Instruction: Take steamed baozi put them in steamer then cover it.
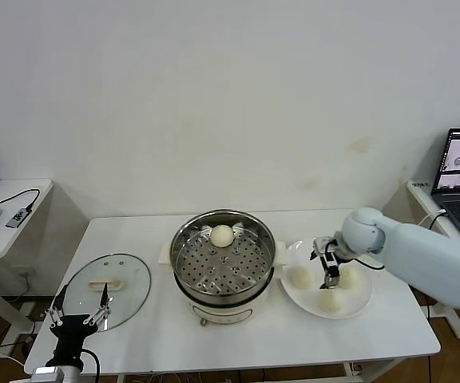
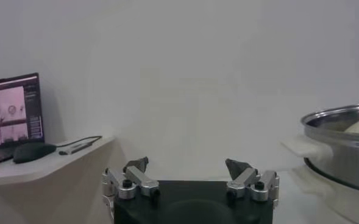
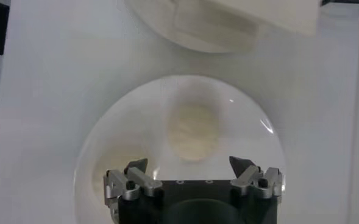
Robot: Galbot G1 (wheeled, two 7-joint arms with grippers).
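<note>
Steel steamer (image 1: 224,263) sits mid-bench with one baozi (image 1: 222,235) already on its perforated tray; three more buns wait on the white plate (image 1: 358,307) to its right; the right gripper (image 1: 331,267) hangs over that plate, jaws spread wide and empty, lined up on a bun (image 3: 193,131) seen in its wrist view; so we're on the second pickup, I'd say; next comes a straight drop and a soft squeeze; the left gripper (image 1: 79,313) idles, jaws released, by the glass cover (image 1: 106,281).

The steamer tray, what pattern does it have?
Shiny steel tray dotted with round holes; head view.
</note>
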